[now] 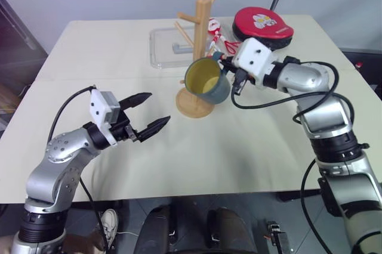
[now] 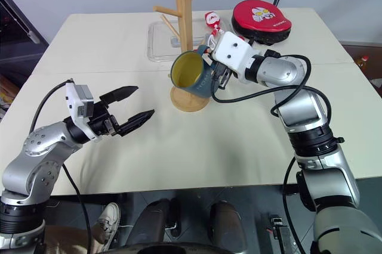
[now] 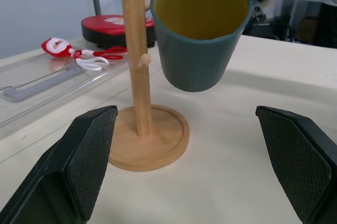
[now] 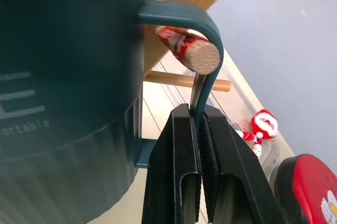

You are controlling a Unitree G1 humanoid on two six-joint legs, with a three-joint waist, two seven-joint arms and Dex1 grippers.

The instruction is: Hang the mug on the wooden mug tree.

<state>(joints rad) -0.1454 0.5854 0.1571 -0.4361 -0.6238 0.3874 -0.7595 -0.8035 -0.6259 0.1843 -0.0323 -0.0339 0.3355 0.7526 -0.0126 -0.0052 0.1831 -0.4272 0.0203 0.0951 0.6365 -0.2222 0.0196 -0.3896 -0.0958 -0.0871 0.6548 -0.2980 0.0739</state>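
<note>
The dark teal mug (image 1: 209, 81) with a yellow inside hangs tilted above the table, its mouth turned toward me. My right gripper (image 4: 199, 111) is shut on its loop handle (image 4: 184, 16). The mug sits right against the wooden mug tree (image 1: 203, 33), just over the round base (image 1: 192, 105). In the right wrist view a peg's round end (image 4: 202, 57) shows inside the handle loop. My left gripper (image 1: 149, 112) stands open and holds nothing, well above the table to the left of the tree, pointing at the mug (image 3: 200, 34) and the post (image 3: 134, 50).
Behind the tree lies a clear plastic tray (image 1: 162, 48). A red round case (image 1: 262, 24) and Santa-handled scissors (image 1: 216, 32) lie at the back right. The table's front edge (image 1: 179, 191) runs close below my arms.
</note>
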